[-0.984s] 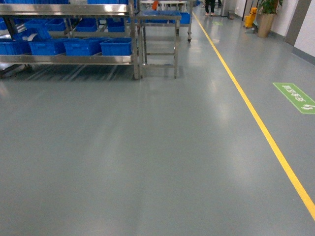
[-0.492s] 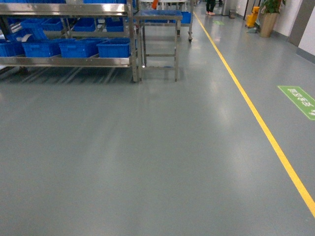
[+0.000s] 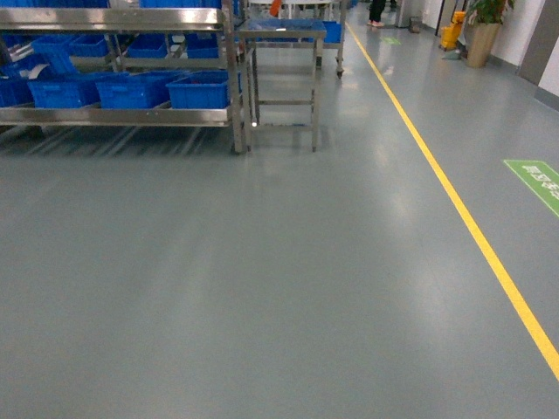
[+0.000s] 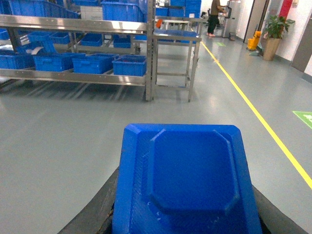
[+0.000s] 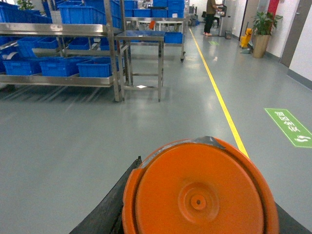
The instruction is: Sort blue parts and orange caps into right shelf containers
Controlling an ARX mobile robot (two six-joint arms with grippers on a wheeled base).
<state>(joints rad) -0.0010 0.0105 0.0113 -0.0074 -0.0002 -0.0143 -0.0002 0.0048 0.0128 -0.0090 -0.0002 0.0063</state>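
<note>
Carrying one blue part and one orange cap across the grey floor (image 3: 262, 288).

My left wrist view is filled by the blue part (image 4: 187, 180) and my right by the orange cap (image 5: 200, 192); my fingers are partly hidden beneath them, so I cannot tell their grip. The blue containers (image 3: 203, 90) sit on the steel shelf (image 3: 122, 116) far ahead, left of the yellow line (image 3: 463, 218).

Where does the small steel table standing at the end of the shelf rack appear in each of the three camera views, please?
Head: the steel table is upper centre, just right of the shelf rack.
Left wrist: upper centre, at, right of the rack, above the blue part.
Right wrist: upper left of centre, at, above the orange cap.
Shared landmark: the yellow floor line runs to the table's right in all three.
</note>
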